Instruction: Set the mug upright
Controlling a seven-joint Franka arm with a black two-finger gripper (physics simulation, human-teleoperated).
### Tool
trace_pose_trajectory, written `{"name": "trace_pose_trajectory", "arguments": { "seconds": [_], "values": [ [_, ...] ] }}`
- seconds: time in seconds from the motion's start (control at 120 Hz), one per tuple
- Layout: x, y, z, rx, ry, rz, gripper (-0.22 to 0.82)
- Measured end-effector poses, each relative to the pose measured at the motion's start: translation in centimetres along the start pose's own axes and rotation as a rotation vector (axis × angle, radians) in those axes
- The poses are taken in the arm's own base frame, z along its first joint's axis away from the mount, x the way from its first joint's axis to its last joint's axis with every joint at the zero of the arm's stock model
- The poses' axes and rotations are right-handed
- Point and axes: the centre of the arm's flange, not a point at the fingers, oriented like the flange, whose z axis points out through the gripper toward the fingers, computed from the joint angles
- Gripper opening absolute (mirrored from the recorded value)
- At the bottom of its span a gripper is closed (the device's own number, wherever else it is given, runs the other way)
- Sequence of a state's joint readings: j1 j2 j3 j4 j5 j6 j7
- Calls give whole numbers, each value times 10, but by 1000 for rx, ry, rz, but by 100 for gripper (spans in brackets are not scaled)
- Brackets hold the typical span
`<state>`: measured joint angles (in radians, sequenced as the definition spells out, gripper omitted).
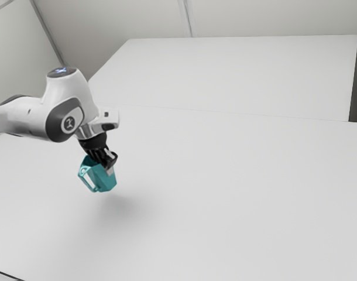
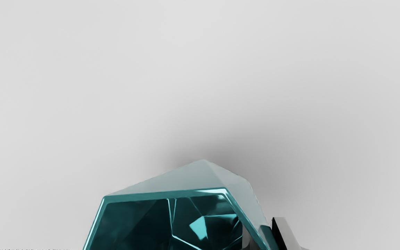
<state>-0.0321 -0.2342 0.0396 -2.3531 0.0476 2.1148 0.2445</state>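
Mug [image 1: 103,179] in teal, tilted above a white table [image 1: 225,193], fingers [image 1: 109,168] pinching its wall from inside and outside

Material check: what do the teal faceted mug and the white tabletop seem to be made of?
The teal faceted mug looks like glazed ceramic, possibly glossy plastic: sharp highlights edge its rim and bright reflections break up its dark inside. The white tabletop seems matte laminate or painted board, going by its even, grainless face and soft shadow without mirroring; its exact material stays open.
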Motion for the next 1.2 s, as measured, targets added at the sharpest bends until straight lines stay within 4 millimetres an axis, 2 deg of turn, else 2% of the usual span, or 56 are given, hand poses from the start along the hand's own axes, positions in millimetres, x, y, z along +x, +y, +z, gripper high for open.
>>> {"name": "trace_pose_trajectory", "arguments": {
  "seconds": [0.408,0.708,0.842,0.933,1.2],
  "values": [
    [2,23,39,6,-6,-118,-17],
    [11,32,59,6,-10,-167,-17],
    [14,35,63,7,-5,-184,-17],
    [15,38,62,4,3,-190,-10],
    [18,43,53,-3,32,-204,22]
  ]
}}
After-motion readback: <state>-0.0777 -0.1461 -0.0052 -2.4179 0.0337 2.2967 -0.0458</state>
